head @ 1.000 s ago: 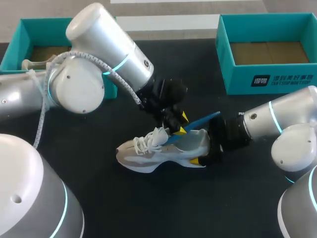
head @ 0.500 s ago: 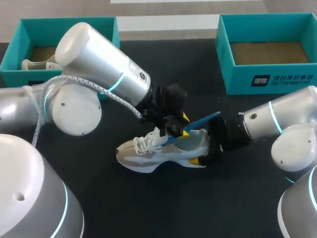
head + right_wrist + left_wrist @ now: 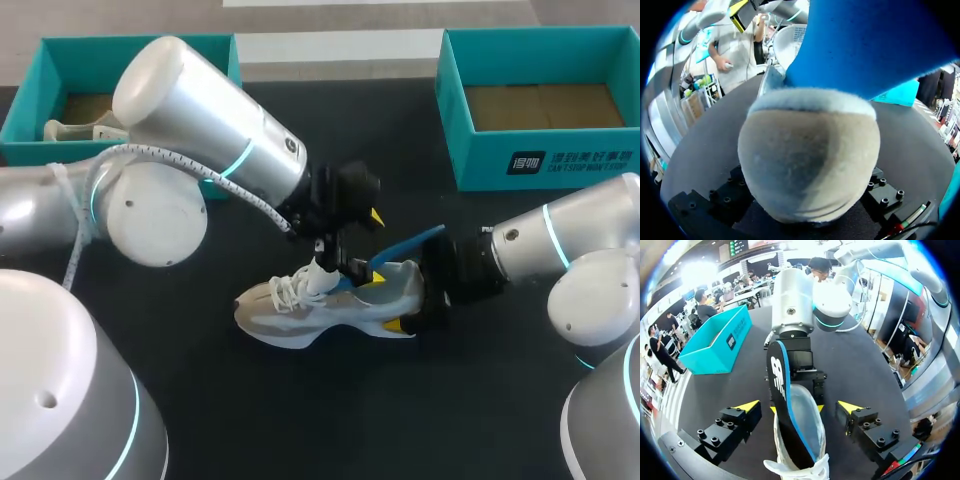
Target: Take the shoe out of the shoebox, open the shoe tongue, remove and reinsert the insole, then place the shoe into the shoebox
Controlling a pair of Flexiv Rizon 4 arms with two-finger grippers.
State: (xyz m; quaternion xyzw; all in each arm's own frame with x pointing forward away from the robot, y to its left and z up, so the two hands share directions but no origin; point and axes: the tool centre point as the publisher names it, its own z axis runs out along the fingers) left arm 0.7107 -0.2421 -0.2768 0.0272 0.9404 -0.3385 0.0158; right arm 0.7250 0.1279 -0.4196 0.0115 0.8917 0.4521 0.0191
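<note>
A white and grey shoe (image 3: pixel 320 305) lies on its sole in the middle of the black table. A blue insole (image 3: pixel 408 246) sticks out of its opening, slanting up toward the heel. My left gripper (image 3: pixel 372 250) hangs over the opening; in the left wrist view its fingers (image 3: pixel 747 406) stand wide open on either side of the insole (image 3: pixel 782 405), touching neither it nor the shoe (image 3: pixel 807 422). My right gripper (image 3: pixel 415 300) is shut on the heel from the right. The heel (image 3: pixel 807 160) fills the right wrist view and hides the fingertips, with the insole (image 3: pixel 870 45) above it.
A teal shoebox (image 3: pixel 470 120) stands at the back right. A second teal box (image 3: pixel 30 110) at the back left holds another pale shoe (image 3: pixel 75 128). My left arm's big elbow (image 3: pixel 200 130) looms over the table's left half.
My left gripper has opened and let go of the insole, which stays stuck in the shoe. The right arm and the shoe have not moved.
</note>
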